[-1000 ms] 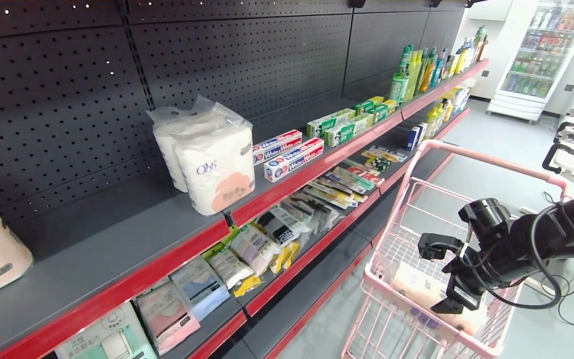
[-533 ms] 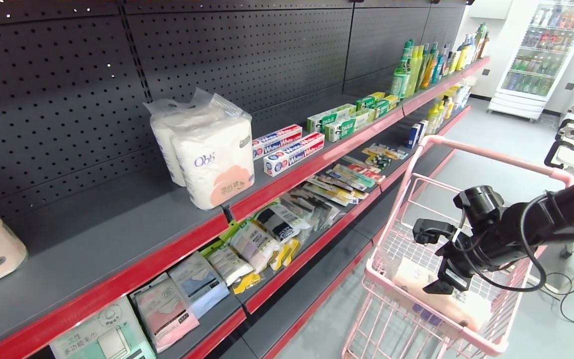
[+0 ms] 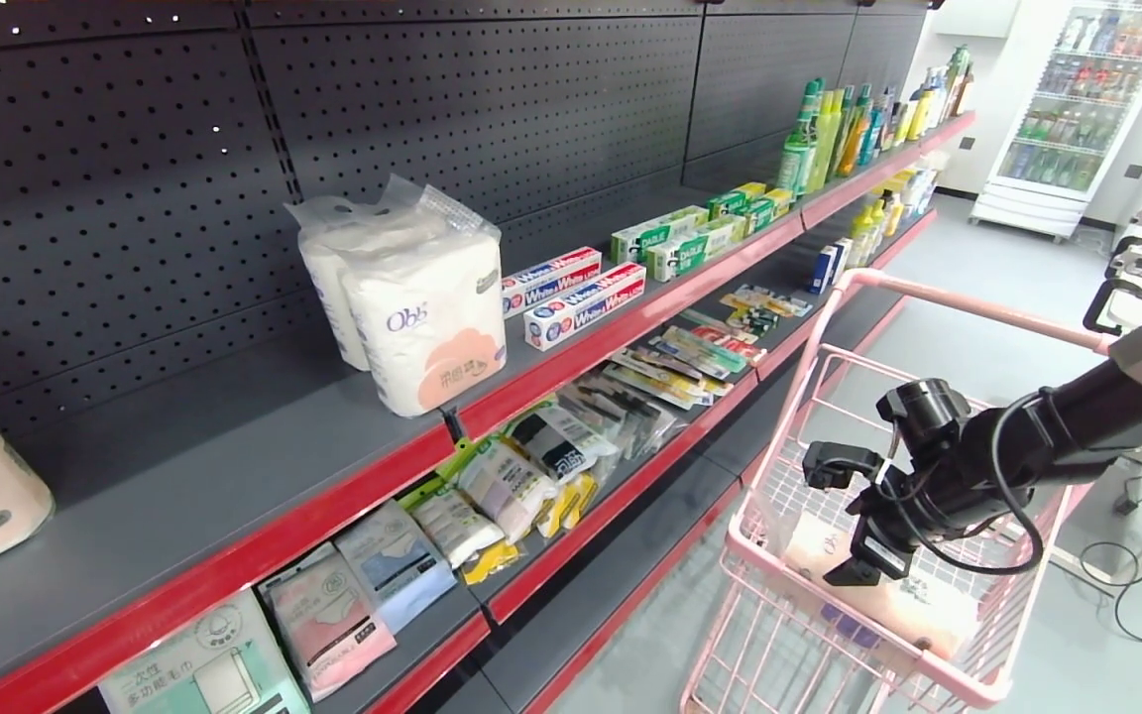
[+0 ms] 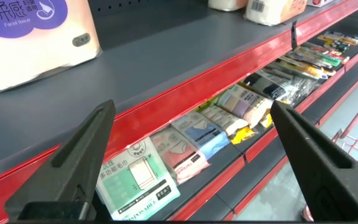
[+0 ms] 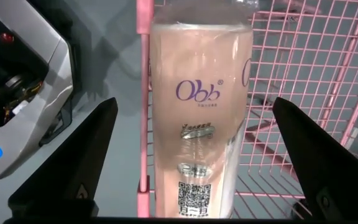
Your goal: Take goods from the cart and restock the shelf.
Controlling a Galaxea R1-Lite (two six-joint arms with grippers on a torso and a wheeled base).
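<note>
In the head view, we see the right gripper [image 3: 837, 518] over the pink wire shopping cart [image 3: 968, 319]. Its black fingers are spread just above a film-wrapped, peach-and-white pack of tissue rolls [image 3: 903, 605]. That pack lies on its side in the basket, close to the near rim. A matching white pack [image 3: 427, 317] stands upright on the grey shelf with the red front edge [image 3: 234, 466], with bare board beside it. The arm covers part of the pack in the cart, so we cannot make out its full length.

In the left wrist view, the left gripper [image 4: 191, 109] is wide apart and holds nothing, in front of the shelf edge. A purple-printed roll pack [image 4: 36, 31] on the board is cut off at the frame.

In the right wrist view, the cart's pack lines up between the parted fingers, alongside a pink rim bar. We cannot tell whether anything touches it yet. We judge it light, squashy and slick in its film. It seems best taken across the middle of its width, firmly enough to dent it, and not by the loose film at the end. Its bottom end is cut off, and whatever lies beneath it is hidden.
</note>
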